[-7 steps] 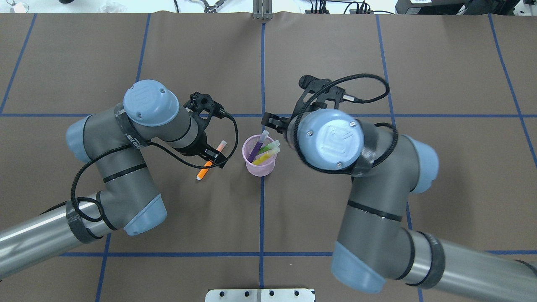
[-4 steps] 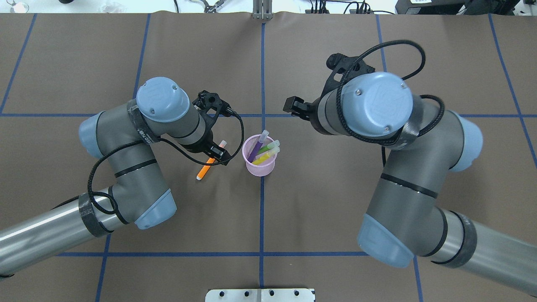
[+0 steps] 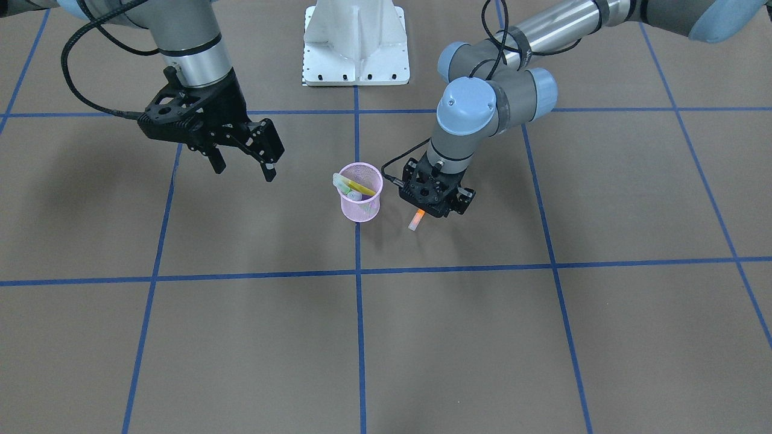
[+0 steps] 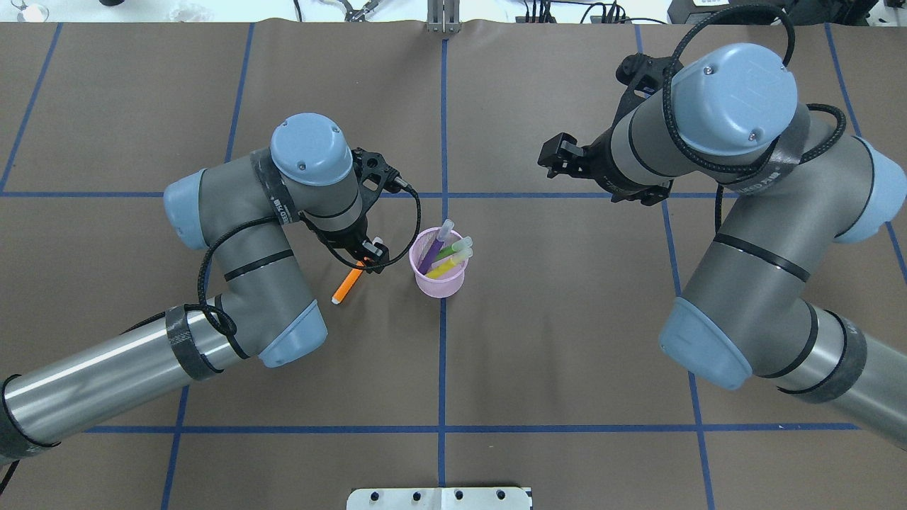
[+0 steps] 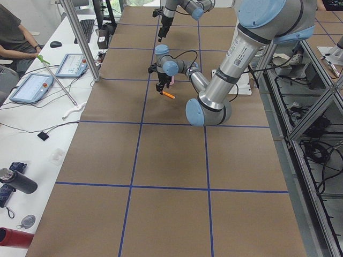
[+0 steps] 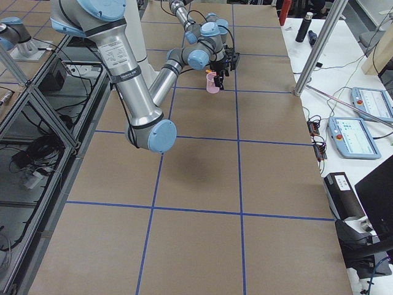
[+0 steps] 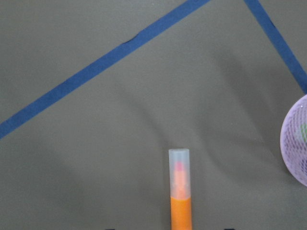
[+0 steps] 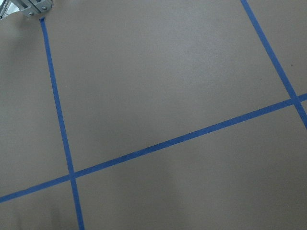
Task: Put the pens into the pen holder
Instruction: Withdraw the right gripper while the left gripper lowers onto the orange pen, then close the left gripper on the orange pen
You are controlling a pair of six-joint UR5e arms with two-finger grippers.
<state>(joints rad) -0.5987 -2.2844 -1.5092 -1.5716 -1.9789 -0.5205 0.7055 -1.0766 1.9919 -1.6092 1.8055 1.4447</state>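
Our left hand, fingers apart, straddles the orange pen beside the pen holder. We should centre, close squarely, then lift clear. Right hand hangs wide, empty.

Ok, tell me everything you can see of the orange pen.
The orange pen is a slim, plastic-looking stick with a translucent pale cap at one end. It lies flat on the brown table, beside the pink cup on the robot's left, not touching it. The left gripper straddles its orange part, open, apparently not gripping it.
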